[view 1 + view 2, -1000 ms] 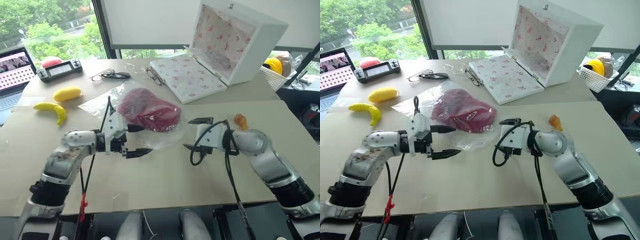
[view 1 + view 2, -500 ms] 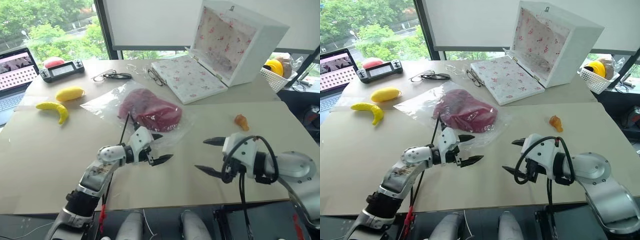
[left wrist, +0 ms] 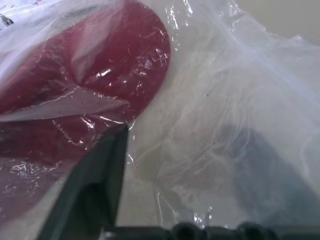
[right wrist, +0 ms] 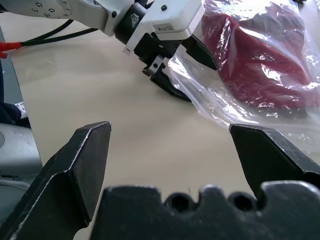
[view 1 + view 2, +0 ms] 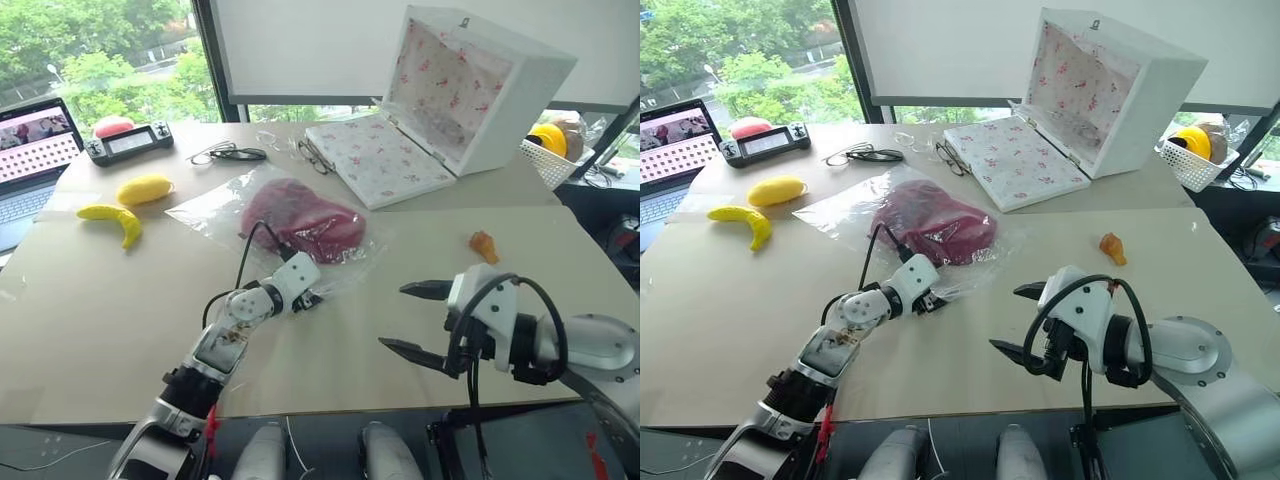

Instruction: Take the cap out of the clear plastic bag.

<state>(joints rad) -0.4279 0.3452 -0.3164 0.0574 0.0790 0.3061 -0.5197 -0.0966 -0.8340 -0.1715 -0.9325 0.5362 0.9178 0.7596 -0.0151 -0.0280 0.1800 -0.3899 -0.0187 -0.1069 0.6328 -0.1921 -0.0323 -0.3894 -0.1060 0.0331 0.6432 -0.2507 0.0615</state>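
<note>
1 cap (image 5: 300,222), dark red, lying inside 1 clear bag (image 5: 215,205) near the middle of the counter (image 5: 80,300). Still fully inside, brim not out. 2 tools in play. Left tool (image 4: 182,67) right at the bag's near edge, fingers either side of a fold of plastic with a gap between them; can't tell if actually pinching. Right tool (image 5: 415,320) well apart from the bag, hovering above the counter, fingers spread wide, gripping nothing.

Around the counter: 1 banana (image 5: 112,218) and 1 yellow lemon-like fruit (image 5: 143,188) off to the left, 1 small orange toy (image 5: 483,243) on the right, 2 pairs of glasses (image 5: 225,153) beyond the bag, 1 handheld game console (image 5: 130,143), 1 laptop (image 5: 30,150) at the left edge with screen lit. 1 white box (image 5: 470,90) at the back, lid open, floral lining showing. 1 white basket (image 5: 545,150) at far right with something yellow in it.

Counter pale beige, matte. Big window behind, green trees outside.
</note>
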